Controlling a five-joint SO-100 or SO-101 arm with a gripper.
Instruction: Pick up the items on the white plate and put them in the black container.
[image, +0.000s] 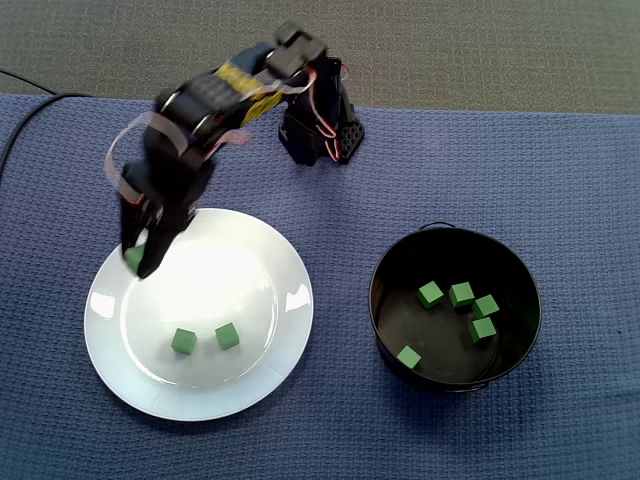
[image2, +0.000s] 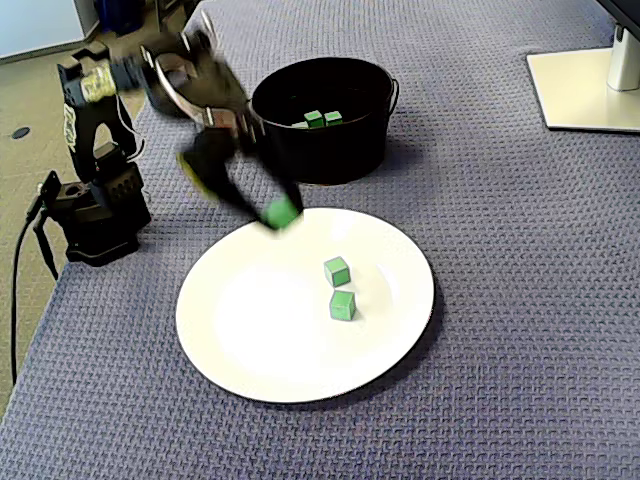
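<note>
A green cube is gripped between the closed fingers of the gripper, well above the white plate. The grip should be kept firm, and the cube should be kept well above the rim as it is carried over the black container, where other cubes lie. Two cubes are left on the plate.

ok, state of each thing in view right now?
gripper: shut on held cube, well above plate
held cube: in the gripper, blurred
loose cubes: two, resting on plate, apart
plate: lying flat
container: upright, open
binned cubes: five, lying in container
</note>
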